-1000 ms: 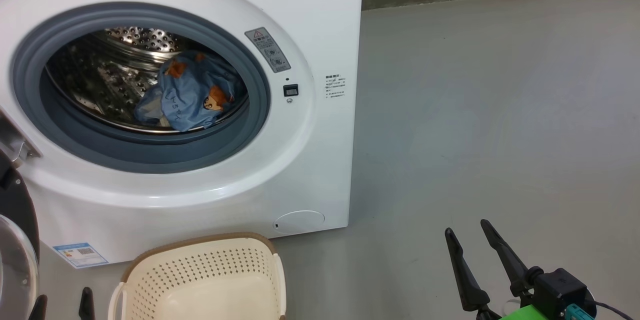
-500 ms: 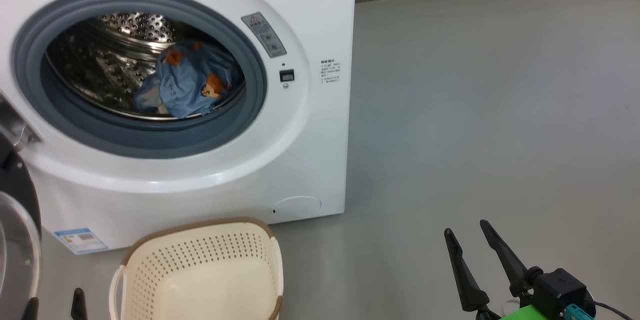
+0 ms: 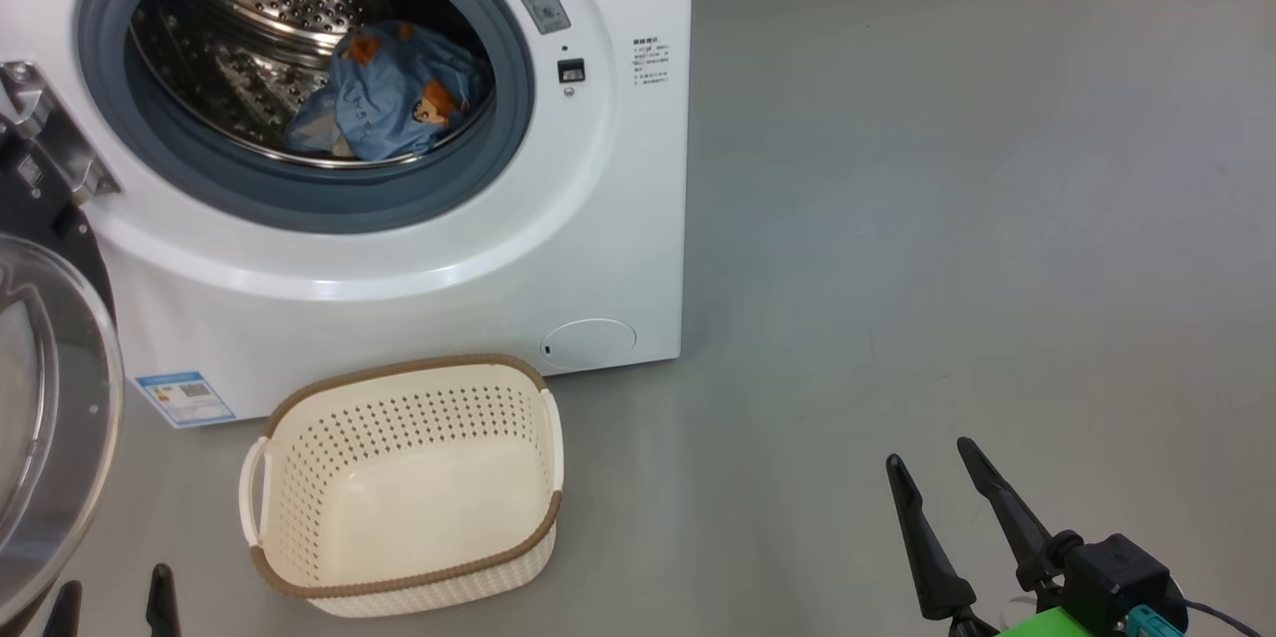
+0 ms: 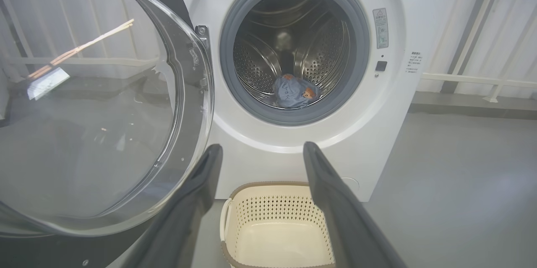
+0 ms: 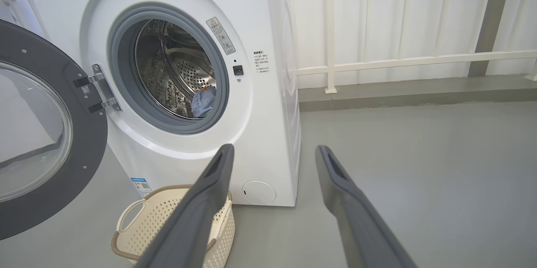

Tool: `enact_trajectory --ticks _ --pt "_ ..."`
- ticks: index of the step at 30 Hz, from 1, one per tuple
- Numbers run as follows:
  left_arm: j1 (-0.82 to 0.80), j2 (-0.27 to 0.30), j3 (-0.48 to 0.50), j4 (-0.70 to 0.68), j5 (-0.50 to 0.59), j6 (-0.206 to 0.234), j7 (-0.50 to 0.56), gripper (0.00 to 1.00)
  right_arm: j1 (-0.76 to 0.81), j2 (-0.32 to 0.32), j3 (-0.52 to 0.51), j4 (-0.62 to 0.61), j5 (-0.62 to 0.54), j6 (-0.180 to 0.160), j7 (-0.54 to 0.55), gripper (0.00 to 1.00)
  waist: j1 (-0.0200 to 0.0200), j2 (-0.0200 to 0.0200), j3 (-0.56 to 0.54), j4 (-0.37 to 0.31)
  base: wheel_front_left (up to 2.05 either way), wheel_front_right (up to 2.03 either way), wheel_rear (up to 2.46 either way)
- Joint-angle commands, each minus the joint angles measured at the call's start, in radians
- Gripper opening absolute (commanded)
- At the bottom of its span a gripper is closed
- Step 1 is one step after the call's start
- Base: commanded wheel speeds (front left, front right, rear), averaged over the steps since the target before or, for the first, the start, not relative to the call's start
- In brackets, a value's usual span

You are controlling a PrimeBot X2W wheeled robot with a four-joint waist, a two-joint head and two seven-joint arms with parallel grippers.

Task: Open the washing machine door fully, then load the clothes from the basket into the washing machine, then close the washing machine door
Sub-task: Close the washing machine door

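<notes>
The left gripper (image 4: 261, 148) and the right gripper (image 3: 929, 455) sit nearest, low over the grey floor (image 3: 947, 218), each with its two dark fingers spread wide and holding nothing. Just beyond, a cream perforated basket (image 3: 399, 370) with a brown rim stands on the floor, just in front of the white washing machine (image 3: 618, 218), below its round opening. The washing machine door (image 5: 90, 134), black-rimmed with a clear bowl window, is swung wide on the hinge at the opening's left. Farthest in, the clothes (image 3: 389, 99), blue fabric with orange prints, lie bunched at the bottom of the steel drum (image 3: 249, 19).
</notes>
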Motion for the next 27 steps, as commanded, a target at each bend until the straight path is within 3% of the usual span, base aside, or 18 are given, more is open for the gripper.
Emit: enact_trajectory --ticks 1,17,27 --pt "-0.052 0.014 0.030 -0.033 0.008 -0.002 -0.005 1.00 -0.010 -0.002 0.029 -0.026 0.011 0.003 -0.005 1.00 0.0000 -0.0001 0.000 0.001 -0.73 0.73 0.00" --pt "-0.047 0.040 0.005 -0.023 -0.020 -0.002 -0.005 1.00 -0.005 -0.002 0.030 -0.028 0.002 0.003 -0.005 1.00 0.0000 -0.0001 0.005 0.025 -0.10 0.10 0.00" --pt "-0.063 0.039 0.014 0.000 -0.034 -0.002 -0.005 1.00 -0.011 -0.002 0.037 -0.021 -0.006 0.003 -0.005 1.00 0.0000 -0.0001 0.008 0.098 0.00 0.00 0.00"
